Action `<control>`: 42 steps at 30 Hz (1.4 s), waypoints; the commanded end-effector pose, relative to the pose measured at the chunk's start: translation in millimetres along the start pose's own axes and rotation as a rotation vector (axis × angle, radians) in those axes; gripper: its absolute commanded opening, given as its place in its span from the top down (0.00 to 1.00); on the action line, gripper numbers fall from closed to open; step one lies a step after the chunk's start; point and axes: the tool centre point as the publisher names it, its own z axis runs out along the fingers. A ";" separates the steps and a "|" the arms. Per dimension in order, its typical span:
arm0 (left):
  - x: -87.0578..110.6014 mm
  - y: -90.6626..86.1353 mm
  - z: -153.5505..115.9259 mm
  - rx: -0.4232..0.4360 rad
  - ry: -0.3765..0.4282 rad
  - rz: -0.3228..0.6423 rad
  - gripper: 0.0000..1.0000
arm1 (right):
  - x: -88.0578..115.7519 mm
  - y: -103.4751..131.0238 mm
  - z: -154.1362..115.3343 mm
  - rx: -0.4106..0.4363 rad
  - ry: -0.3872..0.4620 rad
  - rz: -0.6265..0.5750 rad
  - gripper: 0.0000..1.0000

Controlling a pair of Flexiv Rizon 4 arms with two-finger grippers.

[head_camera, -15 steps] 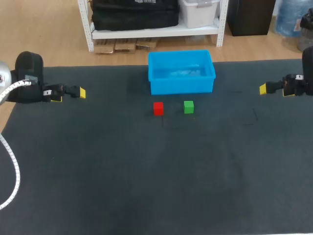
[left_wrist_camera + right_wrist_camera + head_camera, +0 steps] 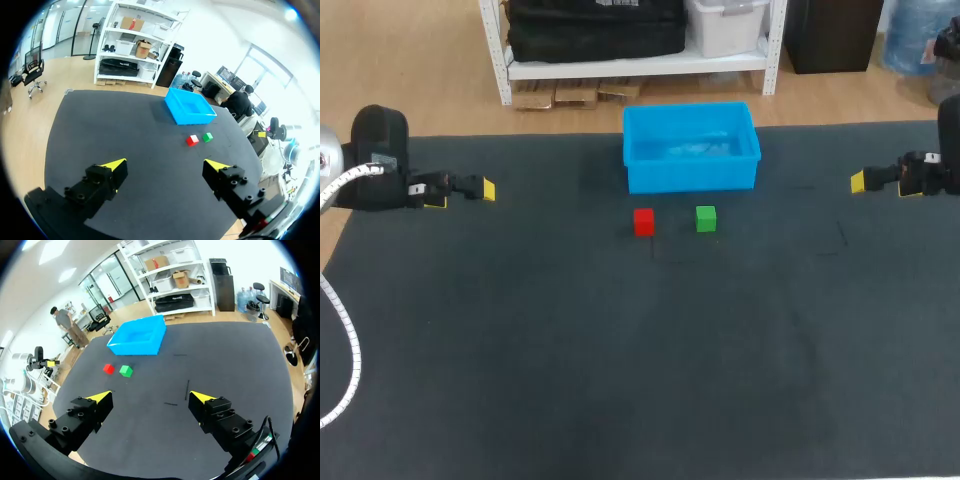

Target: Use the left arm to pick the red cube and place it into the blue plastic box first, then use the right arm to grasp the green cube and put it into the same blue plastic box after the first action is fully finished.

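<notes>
Well off at the left side of the dark table, the left gripper hangs above the mat with nothing in it. In its own wrist view the left gripper has its two yellow-tipped fingers spread wide, with only bare table between them and no contact with anything. The red cube lies far ahead of it, closer to the line of its right finger than its left, and the green cube sits just beside the red one on the side away from this gripper. The blue plastic box stands just beyond the two cubes, apart from both.

From above, the red cube and the green cube rest on the table side by side, with a gap between them, in front of the blue plastic box.

The right gripper hangs at the table's right side, equally far from the cubes. Its wrist view shows the right gripper also fully spread, holding and touching nothing. The green cube and the red cube lie well ahead toward its left finger, and the blue plastic box stands beyond them.
</notes>
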 end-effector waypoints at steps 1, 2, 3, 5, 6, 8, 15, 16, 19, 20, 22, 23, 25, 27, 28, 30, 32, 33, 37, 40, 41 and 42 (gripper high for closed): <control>0.0 0.0 -0.2 0.000 -0.003 -0.002 0.00 | 0.2 -0.1 -0.6 0.000 0.000 -0.001 0.00; -0.5 -0.4 -0.4 0.001 -0.004 -0.004 0.00 | 0.2 -0.1 -0.6 0.000 0.000 -0.001 0.00; -0.8 -0.6 -0.6 0.001 -0.004 -0.005 0.00 | 0.2 -0.1 -0.6 0.000 0.000 -0.001 0.00; -1.4 -0.9 -0.7 -0.005 -0.004 -0.005 0.00 | 0.2 -0.1 -0.6 0.000 0.000 -0.001 0.00; -1.7 -1.2 -0.4 -0.008 -0.003 -0.005 0.00 | 0.2 -0.1 -0.6 0.000 0.000 -0.001 0.00; -2.9 -2.9 0.1 -0.011 -0.002 -0.005 0.00 | 0.2 -0.1 -0.6 0.000 0.000 -0.001 0.00; -8.7 -11.3 4.0 -0.025 0.005 -0.006 0.00 | 0.2 -0.1 -0.6 0.000 0.000 -0.001 0.00; -9.8 -12.0 5.3 -0.029 0.006 -0.006 0.00 | 0.2 -0.1 -0.6 0.000 0.000 -0.001 0.00; -13.5 -16.3 8.5 -0.045 0.013 -0.003 0.00 | 0.2 -0.1 -0.6 0.000 0.000 -0.001 0.00; -14.7 -17.7 9.8 -0.049 0.014 -0.001 0.00 | 0.2 -0.1 -0.6 0.000 0.000 -0.001 0.00; -17.5 -22.2 11.8 -0.058 0.020 0.003 0.00 | 0.2 -0.1 -0.6 0.000 0.000 -0.001 0.00; -18.8 -24.3 13.2 -0.063 0.022 0.004 0.00 | 0.2 -0.1 -0.6 0.000 0.000 -0.001 0.00; -21.2 -27.8 15.6 -0.070 0.024 0.007 0.00 | 0.2 -0.1 -0.6 0.000 0.000 -0.001 0.00; -24.6 -33.1 18.9 -0.079 0.029 0.012 0.00 | 0.2 -0.1 -0.6 0.000 0.000 -0.001 0.00; -26.1 -35.6 20.4 -0.085 0.033 0.014 0.00 | 0.2 -0.1 -0.6 0.000 0.000 -0.001 0.00; -28.5 -40.5 23.6 -0.094 0.038 0.017 0.00 | 0.2 -0.1 -0.6 0.000 0.000 -0.001 0.00; -30.6 -45.7 26.7 -0.107 0.049 0.021 0.00 | 0.2 -0.1 -0.6 0.000 0.000 -0.001 0.00; -31.3 -47.8 28.7 -0.112 0.053 0.021 0.00 | 0.2 -0.1 -0.6 0.000 0.000 -0.001 0.00; -33.3 -57.1 36.3 -0.137 0.076 0.021 0.00 | 0.2 -0.1 -0.6 0.000 0.000 -0.001 0.00; -34.2 -63.5 41.6 -0.166 0.094 0.021 0.00 | 0.2 -0.1 -0.6 0.000 0.000 -0.001 0.00; -34.2 -64.9 43.8 -0.173 0.099 0.018 0.00 | 0.2 -0.1 -0.6 0.000 0.000 -0.001 0.00; -34.4 -66.6 45.8 -0.176 0.103 0.017 0.00 | 0.2 -0.1 -0.6 0.000 0.000 -0.001 0.00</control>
